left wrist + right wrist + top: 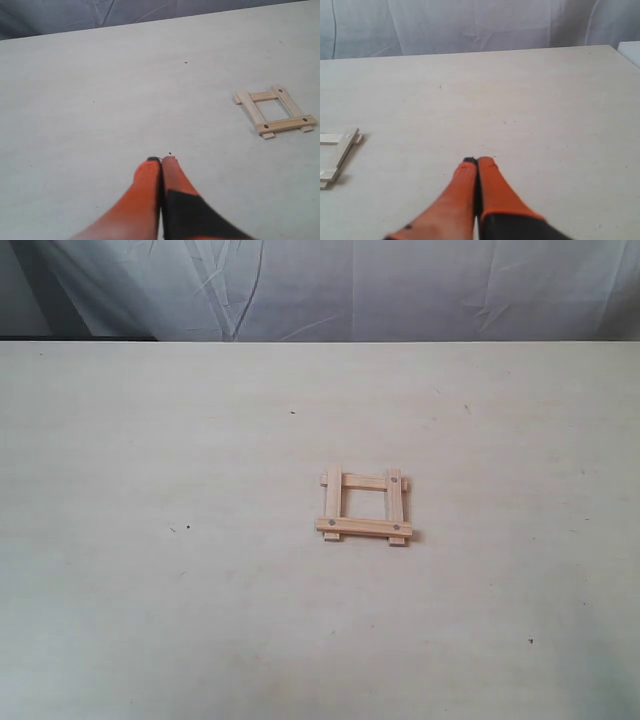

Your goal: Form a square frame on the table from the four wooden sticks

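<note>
Left claw: tips pressed together, empty, over table.
Right claw: tips pressed together, empty.
Frame: four sticks crossed into a closed square, well apart from both claws.
Progress: seemingly complete; nothing left to place.

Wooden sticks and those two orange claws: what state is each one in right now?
square frame: complete, corners overlapping, lying flat on the table.
left gripper: shut, holding nothing, well apart from the frame.
right gripper: shut, holding nothing, well apart from the frame.
</note>
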`<state>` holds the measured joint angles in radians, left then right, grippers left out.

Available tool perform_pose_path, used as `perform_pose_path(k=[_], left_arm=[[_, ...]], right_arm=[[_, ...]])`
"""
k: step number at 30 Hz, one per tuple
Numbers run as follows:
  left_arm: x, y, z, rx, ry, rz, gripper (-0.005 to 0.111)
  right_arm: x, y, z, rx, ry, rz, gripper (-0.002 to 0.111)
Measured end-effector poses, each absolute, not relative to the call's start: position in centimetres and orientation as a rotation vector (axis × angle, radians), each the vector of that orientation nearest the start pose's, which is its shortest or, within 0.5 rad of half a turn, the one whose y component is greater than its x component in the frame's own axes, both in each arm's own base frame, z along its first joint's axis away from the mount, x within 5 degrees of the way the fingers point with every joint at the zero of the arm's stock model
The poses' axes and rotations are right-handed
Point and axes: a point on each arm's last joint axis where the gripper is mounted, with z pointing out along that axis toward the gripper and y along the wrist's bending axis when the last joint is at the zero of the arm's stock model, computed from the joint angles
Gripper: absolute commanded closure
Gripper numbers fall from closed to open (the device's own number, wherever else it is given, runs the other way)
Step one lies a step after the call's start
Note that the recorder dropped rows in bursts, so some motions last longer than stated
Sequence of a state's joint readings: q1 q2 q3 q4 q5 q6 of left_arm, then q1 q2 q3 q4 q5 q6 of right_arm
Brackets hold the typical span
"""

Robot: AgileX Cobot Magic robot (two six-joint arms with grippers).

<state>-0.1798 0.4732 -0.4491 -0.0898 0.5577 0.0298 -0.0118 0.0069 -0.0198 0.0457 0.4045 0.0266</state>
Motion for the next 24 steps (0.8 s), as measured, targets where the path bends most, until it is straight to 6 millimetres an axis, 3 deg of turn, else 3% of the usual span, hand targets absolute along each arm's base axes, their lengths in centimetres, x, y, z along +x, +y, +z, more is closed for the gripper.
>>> perform_pose_path(k=[24], left_arm=[[9.28,-2.13,28.08,0.167,2.062,-0.188,0.107]], right_arm=[[5.28,0.08,18.01,0.066,1.867,0.054,0.108]])
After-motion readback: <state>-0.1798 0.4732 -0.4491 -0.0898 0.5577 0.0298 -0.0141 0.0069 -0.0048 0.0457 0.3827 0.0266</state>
